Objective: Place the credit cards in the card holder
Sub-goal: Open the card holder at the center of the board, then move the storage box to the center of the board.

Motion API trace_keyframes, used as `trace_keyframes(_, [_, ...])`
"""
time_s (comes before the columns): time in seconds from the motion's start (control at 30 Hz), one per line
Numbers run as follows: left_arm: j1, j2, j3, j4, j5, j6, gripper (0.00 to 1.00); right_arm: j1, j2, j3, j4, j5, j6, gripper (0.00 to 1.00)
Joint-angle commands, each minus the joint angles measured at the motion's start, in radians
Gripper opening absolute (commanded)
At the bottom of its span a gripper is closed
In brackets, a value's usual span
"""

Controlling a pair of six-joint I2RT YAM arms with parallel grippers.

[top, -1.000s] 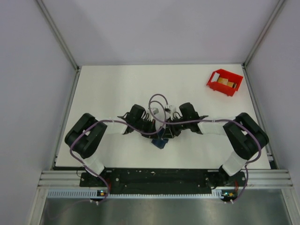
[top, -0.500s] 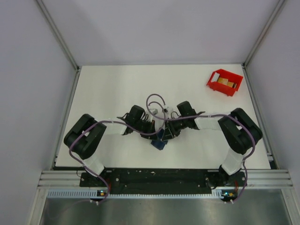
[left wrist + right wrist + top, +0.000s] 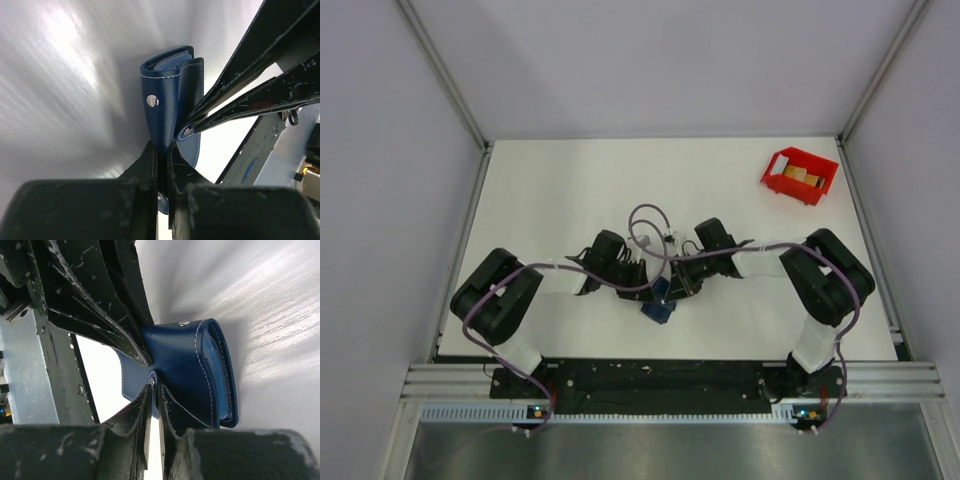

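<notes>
The card holder (image 3: pixel 657 306) is a navy folding case held off the table between both arms at the centre. My left gripper (image 3: pixel 162 151) is shut on one edge of its cover, just below the silver snap. The light blue pocketed inside (image 3: pixel 170 59) shows at the holder's far end. My right gripper (image 3: pixel 155 386) is shut on the small snap flap (image 3: pixel 131 375), opposite the left fingers (image 3: pixel 125 340). In the top view the two grippers (image 3: pixel 642 277) (image 3: pixel 676 282) meet over the holder. The tan and white credit cards (image 3: pixel 798 175) lie in the red bin.
The red plastic bin (image 3: pixel 782 184) sits at the far right of the white table (image 3: pixel 550 200). Metal frame rails run along the table's left and right sides, and purple cables loop above both wrists.
My right arm has moved left toward the holder and its jaws have closed on the flap. The left arm has drifted slightly left, still gripping the cover.
</notes>
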Motion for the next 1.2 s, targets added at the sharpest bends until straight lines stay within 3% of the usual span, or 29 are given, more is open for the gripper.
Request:
trace_keyframes(0.0, [0.006,-0.024,-0.034,0.134,-0.217,-0.063,0.00,0.090,0.038,-0.076,-0.007,-0.052,0.031,0.06])
trace_keyframes(0.07, [0.004,-0.035,-0.046,0.139,-0.248,-0.084,0.00,0.094,0.023,-0.100,0.064,-0.060,0.054,0.00])
trace_keyframes(0.53, [0.013,-0.039,-0.056,0.122,-0.366,-0.186,0.00,0.185,-0.161,-0.212,0.285,-0.113,0.113,0.00])
trace_keyframes(0.67, [0.017,-0.050,-0.050,0.105,-0.358,-0.158,0.00,0.183,-0.215,-0.226,0.239,0.004,0.084,0.00])
trace_keyframes(0.8, [0.017,-0.067,-0.050,0.051,-0.358,-0.117,0.00,0.122,-0.314,-0.284,0.323,0.133,0.166,0.00])
trace_keyframes(0.83, [0.015,-0.071,-0.053,0.042,-0.368,-0.118,0.04,0.096,-0.346,-0.293,0.322,0.193,0.200,0.06])
trace_keyframes(0.93, [0.017,-0.094,-0.069,0.036,-0.371,-0.124,0.42,0.051,-0.454,-0.295,0.268,0.341,0.223,0.32])
trace_keyframes(1.03, [0.015,-0.130,-0.067,-0.002,-0.386,-0.127,0.57,0.038,-0.553,-0.257,0.156,0.553,0.220,0.43])
trace_keyframes(1.07, [0.015,-0.145,-0.056,-0.027,-0.392,-0.124,0.73,0.027,-0.584,-0.235,0.095,0.653,0.243,0.52])
trace_keyframes(1.1, [0.017,-0.160,-0.044,-0.057,-0.394,-0.117,0.80,-0.010,-0.603,-0.205,0.049,0.717,0.257,0.60])
trace_keyframes(1.17, [0.015,-0.200,-0.018,-0.128,-0.432,-0.112,0.88,-0.080,-0.609,-0.134,-0.060,0.816,0.294,0.63])
